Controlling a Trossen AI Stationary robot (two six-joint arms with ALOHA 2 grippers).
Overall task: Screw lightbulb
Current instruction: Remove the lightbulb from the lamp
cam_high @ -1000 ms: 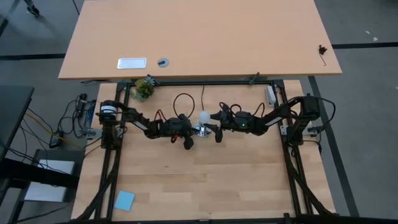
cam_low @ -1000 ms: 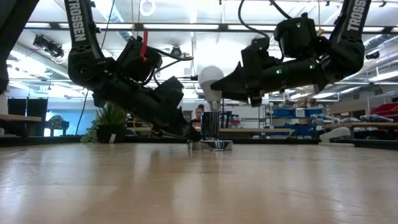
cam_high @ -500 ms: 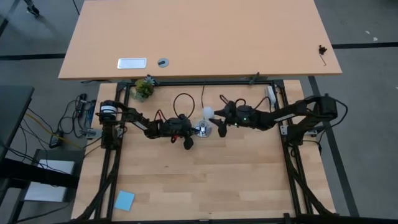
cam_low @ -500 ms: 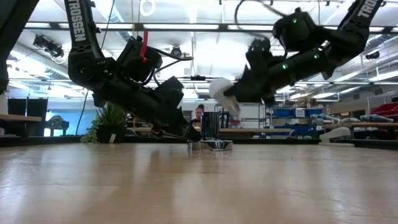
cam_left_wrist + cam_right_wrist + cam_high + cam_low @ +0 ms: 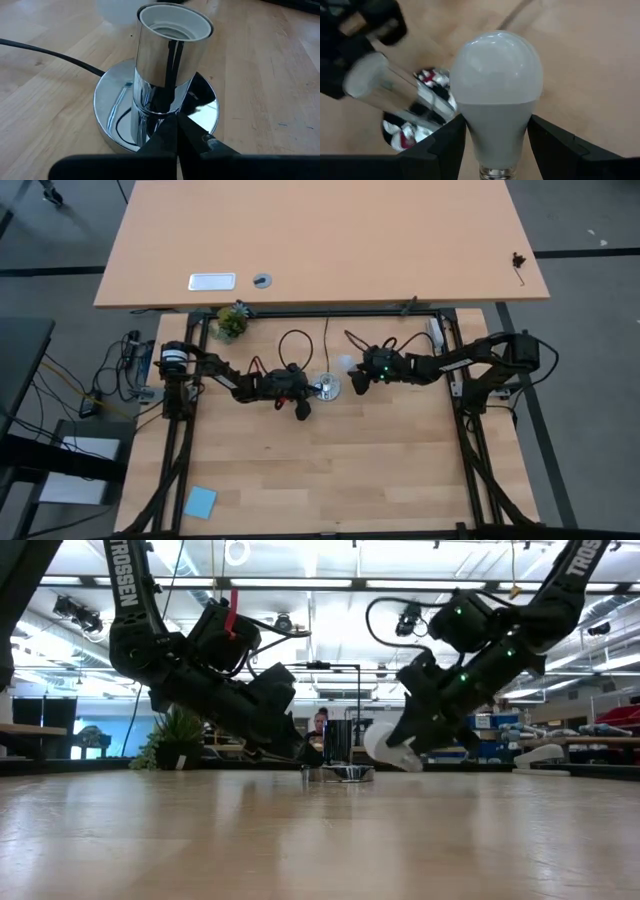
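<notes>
Just beside socket — lightbulb, tilted

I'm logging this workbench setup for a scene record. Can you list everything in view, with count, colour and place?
lightbulb: one, white, held by the right gripper, tilted, beside the socket, not in it.
socket: one, chrome tube on a round chrome base, table middle, empty.
cord: one, black, running from the socket base.
potted plant: one, green, table's far-left edge.
blue pad: one, near-left corner.
desk: one, light wood, beyond the table.
left gripper: shut, pressed on the socket base.
right gripper: shut on the lightbulb.
</notes>
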